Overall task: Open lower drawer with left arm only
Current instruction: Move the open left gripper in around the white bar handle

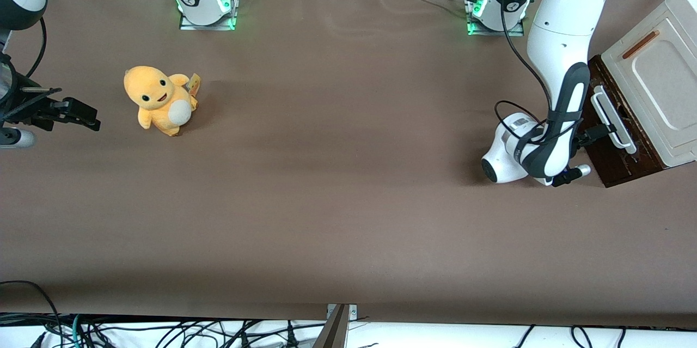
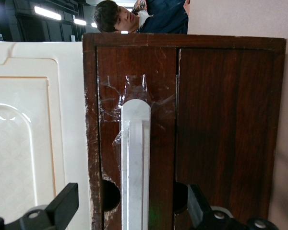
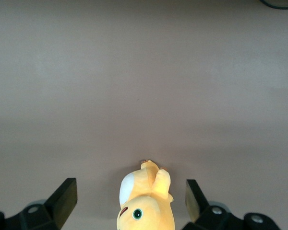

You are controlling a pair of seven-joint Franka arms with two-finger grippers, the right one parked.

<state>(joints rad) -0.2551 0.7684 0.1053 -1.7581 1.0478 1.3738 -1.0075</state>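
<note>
The lower drawer shows its dark brown wooden front at the working arm's end of the table, low on a cream cabinet. A white loop handle runs across that front. The left arm bends down in front of the drawer, and its black gripper reaches the handle. In the left wrist view the drawer front fills much of the frame with the handle close up. My gripper is open, one of its fingers on each side of the handle, neither touching it.
The cream panel with a slim orange-brown handle sits above the drawer front on the cabinet. A yellow plush toy stands on the brown table toward the parked arm's end. A black cable loops beside the arm's wrist.
</note>
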